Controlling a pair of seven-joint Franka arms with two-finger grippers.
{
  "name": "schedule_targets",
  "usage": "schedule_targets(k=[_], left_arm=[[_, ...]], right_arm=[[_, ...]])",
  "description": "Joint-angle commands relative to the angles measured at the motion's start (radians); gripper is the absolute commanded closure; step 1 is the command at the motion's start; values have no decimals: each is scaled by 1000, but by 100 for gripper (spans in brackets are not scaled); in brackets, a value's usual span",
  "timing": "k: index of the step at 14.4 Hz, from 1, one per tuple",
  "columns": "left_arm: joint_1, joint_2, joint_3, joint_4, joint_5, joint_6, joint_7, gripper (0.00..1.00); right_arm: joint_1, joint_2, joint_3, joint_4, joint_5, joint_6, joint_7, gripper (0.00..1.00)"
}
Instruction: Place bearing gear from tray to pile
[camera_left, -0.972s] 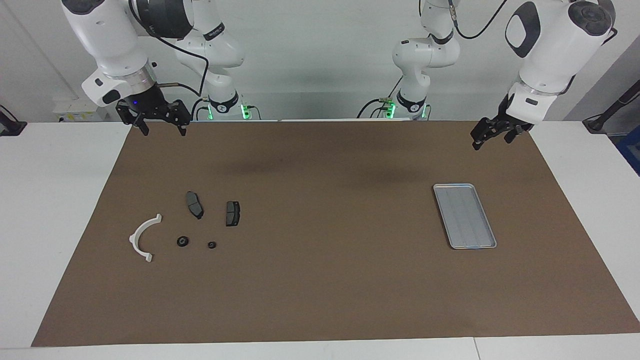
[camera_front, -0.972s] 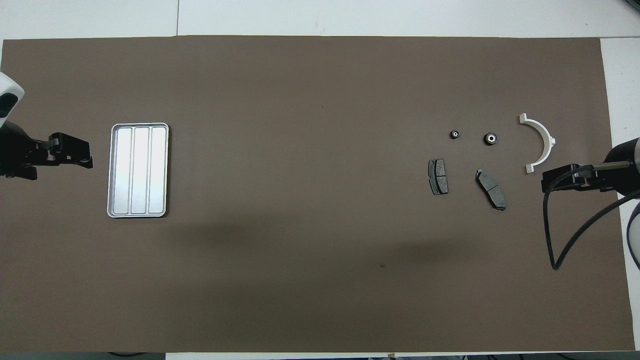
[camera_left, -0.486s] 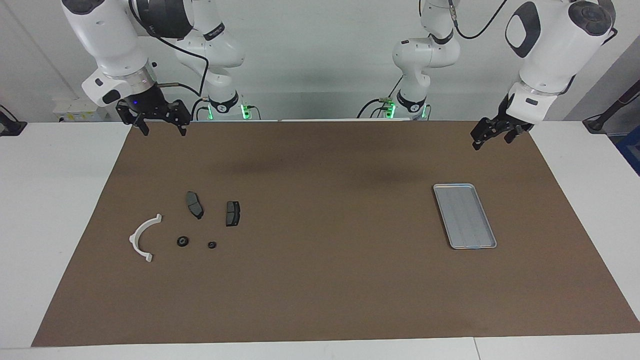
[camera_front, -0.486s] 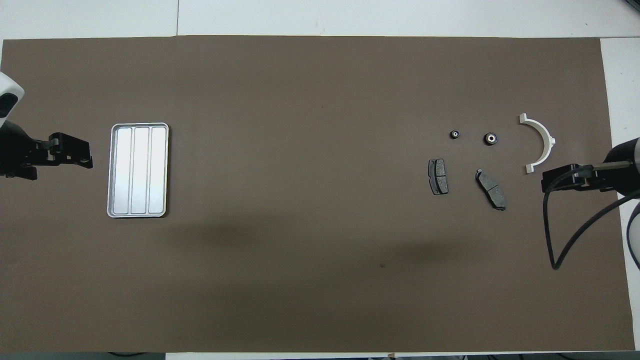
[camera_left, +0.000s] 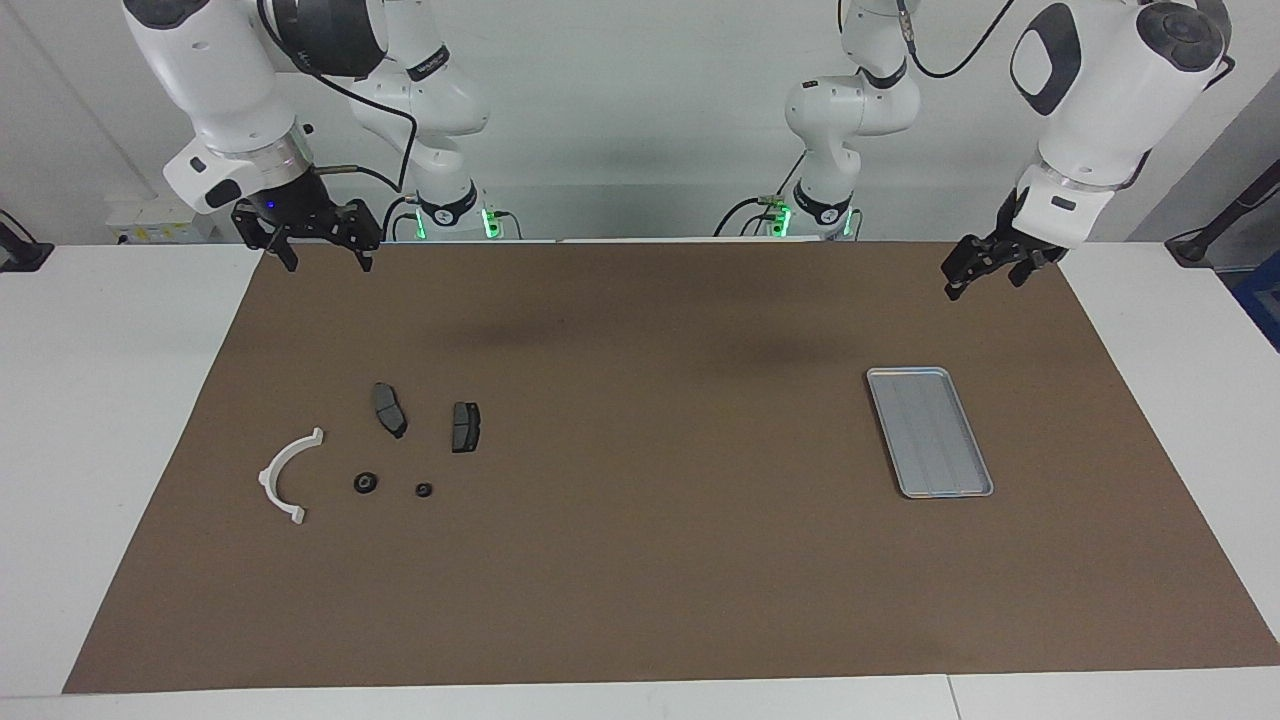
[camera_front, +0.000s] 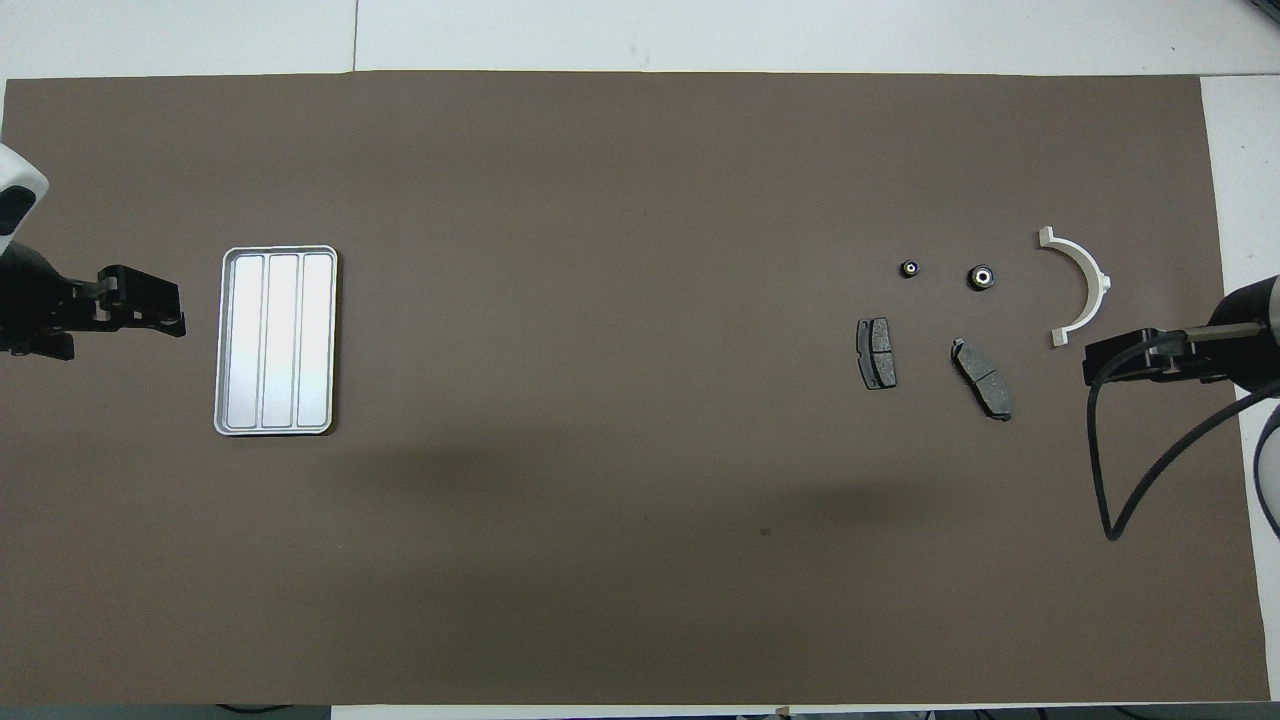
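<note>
Nothing has changed over the last second: both arms wait, raised over the left and right ends of the mat, and every part lies where it lay.

The left gripper (camera_left: 985, 272) hangs released and empty over the brown mat (camera_left: 650, 560), with the tray (camera_left: 929, 431) beside it. The tray holds nothing; its ridged floor is bare.

The right gripper (camera_left: 318, 252) also hangs released, its fingers spread, holding nothing. Farther out from it sits the pile: the white bracket (camera_left: 287, 474), two dark plates (camera_left: 389, 409) (camera_left: 465, 426), and two small round bearing gears (camera_left: 366, 483) (camera_left: 423, 490) resting on the mat just beside the bracket, farther from the robots than the plates.

Judging from this, the move from tray to pile looks already done: the gears are among the pile's parts and the tray is cleared. The stillness of both arms fits a finished task, with no further reach called for.
</note>
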Motion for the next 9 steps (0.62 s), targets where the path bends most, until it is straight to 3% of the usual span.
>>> schedule_targets(k=[1, 9], left_arm=[[4, -23, -1, -23, -10, 13, 9, 0], [4, -21, -1, -21, -10, 13, 9, 0]], right_arm=[[-8, -21, -1, -25, 20, 25, -33, 0], [-6, -17, -1, -16, 20, 25, -24, 0]])
